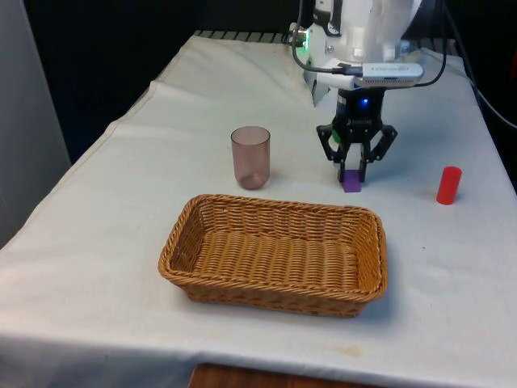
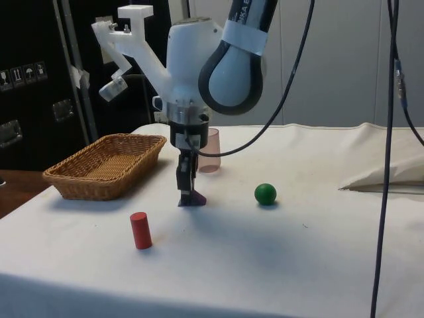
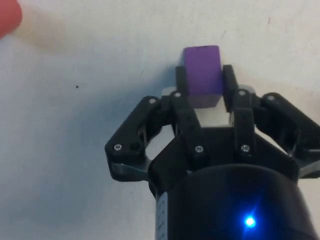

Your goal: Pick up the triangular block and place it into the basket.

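Purple block (image 1: 351,183) sits on the cloth (image 1: 121,242), pinched between our gripper (image 1: 353,173) fingers. Grip looks closed on it. Basket (image 1: 182,234) lies just toward the camera and the front view's left, so we'd lift, then carry that way.

cup (image 1: 250,157) behind basket (image 1: 275,254) (cylinder (image 1: 448,185) at front view's right)

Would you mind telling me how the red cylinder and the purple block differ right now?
The red cylinder stands upright and free on the cloth; the purple block sits between the fingers of the tool. The cylinder is round-sided; the block shows flat faces. Both rest on the table, outside the basket.
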Tool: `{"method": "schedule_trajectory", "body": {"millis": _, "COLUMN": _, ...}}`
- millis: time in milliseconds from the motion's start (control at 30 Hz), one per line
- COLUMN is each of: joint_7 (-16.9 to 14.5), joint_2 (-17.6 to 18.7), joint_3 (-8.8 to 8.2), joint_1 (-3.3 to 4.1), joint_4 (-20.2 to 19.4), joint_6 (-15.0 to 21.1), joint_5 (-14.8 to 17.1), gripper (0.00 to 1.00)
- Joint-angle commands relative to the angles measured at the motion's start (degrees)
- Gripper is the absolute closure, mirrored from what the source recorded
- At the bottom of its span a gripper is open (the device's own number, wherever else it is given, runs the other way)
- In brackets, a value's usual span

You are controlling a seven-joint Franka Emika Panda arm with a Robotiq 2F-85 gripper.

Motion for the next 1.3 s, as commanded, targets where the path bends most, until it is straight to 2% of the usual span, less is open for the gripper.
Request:
{"method": "schedule_trajectory", "body": {"millis": 0, "joint_7": -0.4, "joint_2": 0.17, "joint_3": 0.52, "joint_1": -0.4, "joint_4": 0.0, "joint_6": 0.74, "joint_5": 0.29, "gripper": 0.65}}
{"method": "schedule_trajectory", "body": {"millis": 67, "joint_7": -0.4, "joint_2": 0.23, "joint_3": 0.52, "joint_1": -0.4, "joint_4": 0.0, "joint_6": 0.74, "joint_5": 0.29, "gripper": 0.67}}
{"method": "schedule_trajectory", "body": {"millis": 100, "joint_7": 0.0, "joint_2": 0.0, "joint_3": 0.0, "joint_1": 0.0, "joint_4": 0.0, "joint_6": 0.0, "joint_5": 0.0, "gripper": 0.67}}
{"method": "schedule_trajectory", "body": {"millis": 133, "joint_7": -0.46, "joint_2": 0.23, "joint_3": 0.52, "joint_1": -0.4, "joint_4": 0.0, "joint_6": 0.74, "joint_5": 0.29, "gripper": 0.67}}
{"method": "schedule_trajectory", "body": {"millis": 367, "joint_7": -1.2, "joint_2": -2.01, "joint_3": -0.11, "joint_1": -0.23, "joint_4": 0.0, "joint_6": 0.0, "joint_5": 0.06, "gripper": 0.67}}
{"method": "schedule_trajectory", "body": {"millis": 400, "joint_7": -0.8, "joint_2": -1.26, "joint_3": -0.34, "joint_1": 0.0, "joint_4": 0.29, "joint_6": 0.23, "joint_5": 0.0, "gripper": 0.67}}
{"method": "schedule_trajectory", "body": {"millis": 433, "joint_7": -1.32, "joint_2": -2.29, "joint_3": -0.17, "joint_1": -0.23, "joint_4": 0.0, "joint_6": -0.17, "joint_5": 0.06, "gripper": 0.67}}
{"method": "schedule_trajectory", "body": {"millis": 633, "joint_7": -2.29, "joint_2": -3.67, "joint_3": -0.4, "joint_1": -0.52, "joint_4": 1.26, "joint_6": -1.32, "joint_5": 0.29, "gripper": 0.67}}
{"method": "schedule_trajectory", "body": {"millis": 667, "joint_7": -1.83, "joint_2": -3.44, "joint_3": -0.86, "joint_1": -0.06, "joint_4": 0.86, "joint_6": -0.46, "joint_5": 0.0, "gripper": 0.67}}
{"method": "schedule_trajectory", "body": {"millis": 700, "joint_7": -2.41, "joint_2": -3.72, "joint_3": -0.46, "joint_1": -0.57, "joint_4": 1.6, "joint_6": -1.55, "joint_5": 0.34, "gripper": 0.67}}
{"method": "schedule_trajectory", "body": {"millis": 933, "joint_7": -3.21, "joint_2": -3.78, "joint_3": -0.8, "joint_1": -0.97, "joint_4": 5.21, "joint_6": -4.01, "joint_5": 0.63, "gripper": 0.67}}
{"method": "schedule_trajectory", "body": {"millis": 967, "joint_7": -2.52, "joint_2": -3.61, "joint_3": -1.55, "joint_1": -0.4, "joint_4": 4.98, "joint_6": -3.5, "joint_5": 0.0, "gripper": 0.67}}
{"method": "schedule_trajectory", "body": {"millis": 1000, "joint_7": -3.32, "joint_2": -3.72, "joint_3": -0.92, "joint_1": -1.03, "joint_4": 6.07, "joint_6": -4.47, "joint_5": 0.69, "gripper": 0.67}}
{"method": "schedule_trajectory", "body": {"millis": 1200, "joint_7": -3.61, "joint_2": -3.27, "joint_3": -1.15, "joint_1": -1.43, "joint_4": 9.05, "joint_6": -6.07, "joint_5": 0.86, "gripper": 0.67}}
{"method": "schedule_trajectory", "body": {"millis": 1233, "joint_7": -2.75, "joint_2": -3.38, "joint_3": -1.95, "joint_1": -0.8, "joint_4": 8.65, "joint_6": -5.73, "joint_5": 0.0, "gripper": 0.67}}
{"method": "schedule_trajectory", "body": {"millis": 1267, "joint_7": -3.67, "joint_2": -2.98, "joint_3": -1.2, "joint_1": -1.55, "joint_4": 10.14, "joint_6": -6.59, "joint_5": 0.86, "gripper": 0.67}}
